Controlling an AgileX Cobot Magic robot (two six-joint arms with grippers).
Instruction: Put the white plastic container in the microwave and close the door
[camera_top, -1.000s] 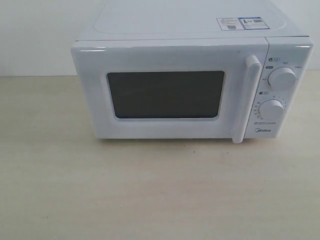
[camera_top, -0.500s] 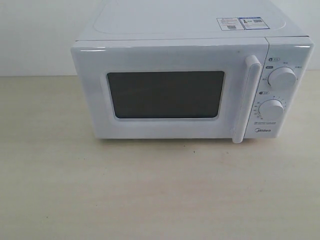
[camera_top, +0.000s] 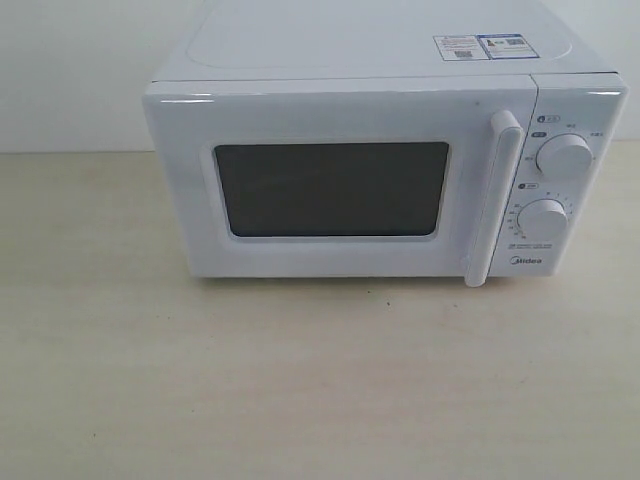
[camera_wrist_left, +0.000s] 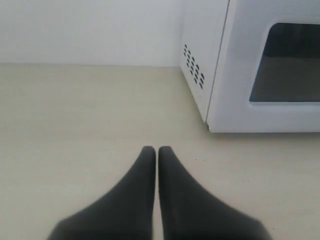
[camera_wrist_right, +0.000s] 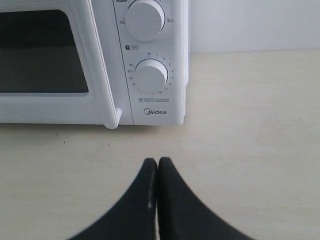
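Observation:
The white microwave (camera_top: 380, 60) stands at the back of the table. Its door (camera_top: 330, 115) is closed, with the dark mesh window (camera_top: 332, 188) and long vertical handle (camera_top: 497, 200) facing the camera. Two round dials (camera_top: 564, 156) sit on the panel. The white plastic container is out of view in every frame. My left gripper (camera_wrist_left: 156, 150) is shut and empty above the table, off the microwave's (camera_wrist_left: 235, 75) left front corner. My right gripper (camera_wrist_right: 157, 161) is shut and empty in front of the dial panel (camera_wrist_right: 150, 75). Neither gripper appears in the exterior view.
The pale wooden table (camera_top: 300, 380) spreads in front of and beside the microwave. A white wall (camera_top: 70, 70) rises behind. Vent holes (camera_wrist_left: 194, 66) mark the microwave's left side. Stickers (camera_top: 480, 46) lie on its top.

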